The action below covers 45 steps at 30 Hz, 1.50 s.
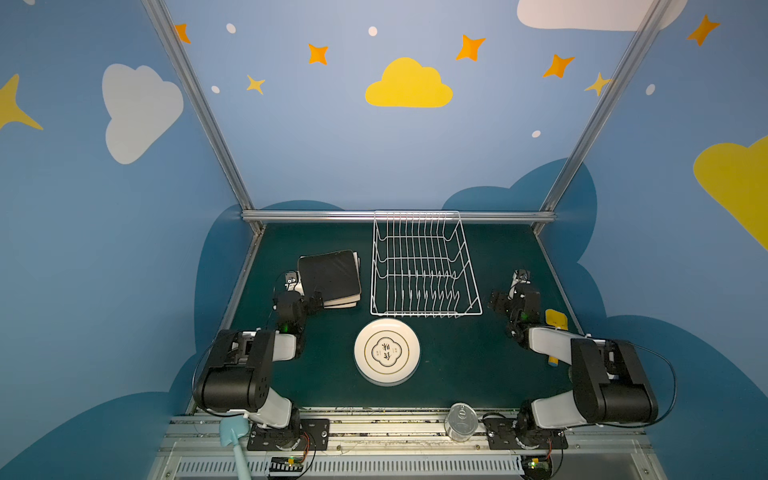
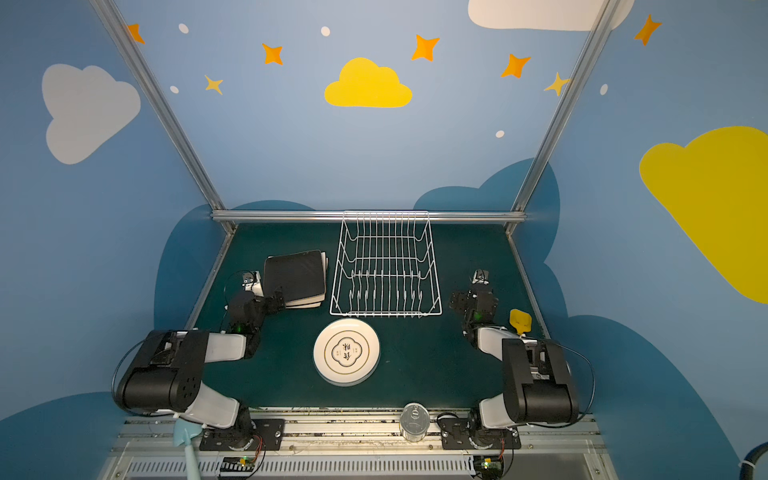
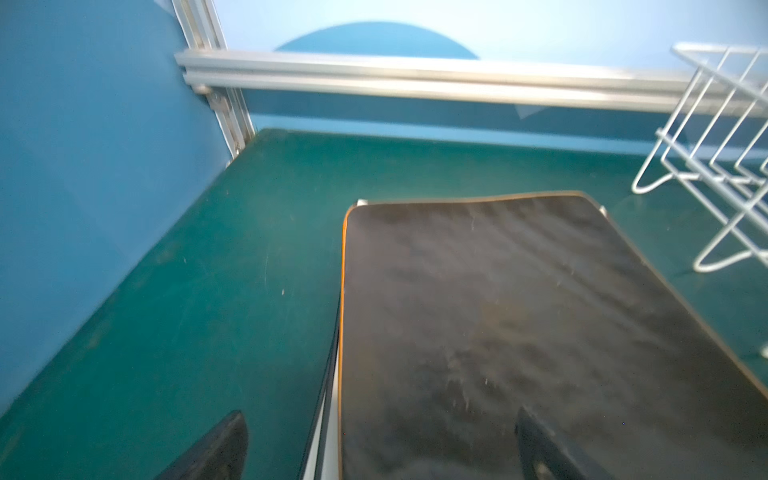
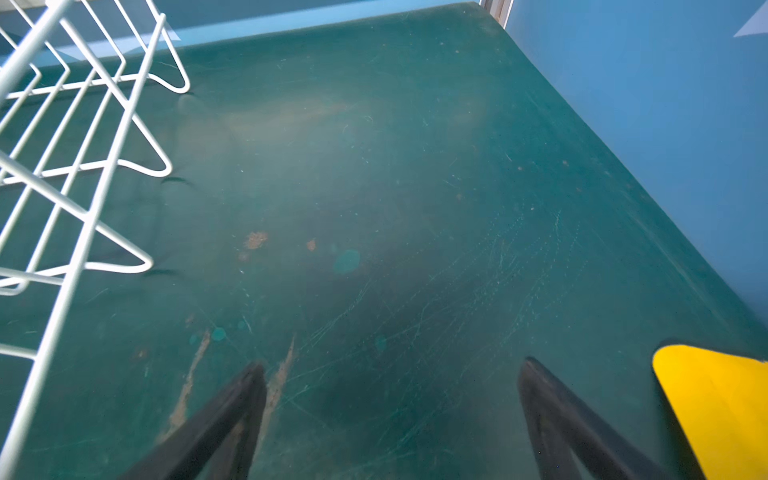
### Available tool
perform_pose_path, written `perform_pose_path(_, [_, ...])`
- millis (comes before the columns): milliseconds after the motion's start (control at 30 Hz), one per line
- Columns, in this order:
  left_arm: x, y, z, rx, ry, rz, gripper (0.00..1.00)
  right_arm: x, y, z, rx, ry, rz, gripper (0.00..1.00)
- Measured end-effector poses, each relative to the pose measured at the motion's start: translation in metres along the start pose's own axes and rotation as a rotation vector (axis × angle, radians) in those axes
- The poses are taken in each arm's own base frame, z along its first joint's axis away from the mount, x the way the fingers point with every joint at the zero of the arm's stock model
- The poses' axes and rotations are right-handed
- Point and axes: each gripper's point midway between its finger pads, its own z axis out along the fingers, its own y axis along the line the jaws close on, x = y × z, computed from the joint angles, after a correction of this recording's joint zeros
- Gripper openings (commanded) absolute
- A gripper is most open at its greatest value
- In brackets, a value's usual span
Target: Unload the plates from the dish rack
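Note:
The white wire dish rack (image 1: 424, 266) (image 2: 384, 266) stands at the back of the green mat with nothing in it. To its left lies a black square plate (image 1: 330, 276) (image 3: 519, 324) on top of cream plates (image 1: 344, 302) whose edges peek out. A round white plate (image 1: 386, 351) (image 2: 346, 351) with a gold-outlined emblem lies in front of the rack, on top of a stack. My left gripper (image 1: 311, 300) (image 3: 380, 415) is open over the black plate's near left edge, holding nothing. My right gripper (image 1: 505, 300) (image 4: 390, 363) is open above bare mat, right of the rack.
A yellow scraper (image 1: 556, 319) (image 4: 719, 407) lies beside my right arm. A metal can (image 1: 460, 420) stands on the front rail, and a pale blue spatula (image 1: 232, 436) lies at the front left. Metal frame rails (image 1: 399, 216) border the mat.

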Motion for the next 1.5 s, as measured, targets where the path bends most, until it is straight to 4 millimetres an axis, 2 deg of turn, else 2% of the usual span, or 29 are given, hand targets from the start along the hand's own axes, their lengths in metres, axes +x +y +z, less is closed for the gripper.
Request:
perform_pose_path(433, [0.011,-0.001,-0.001,0.006,0.048,0.014,0.99,0.001,0.0,0.0,0.0,0.003,0.002,0.94])
perform_pose_path(1500, [0.012,-0.001,-0.001,0.006,0.051,0.015,0.99,0.001,0.0,0.0,0.0,0.003,0.002,0.94])
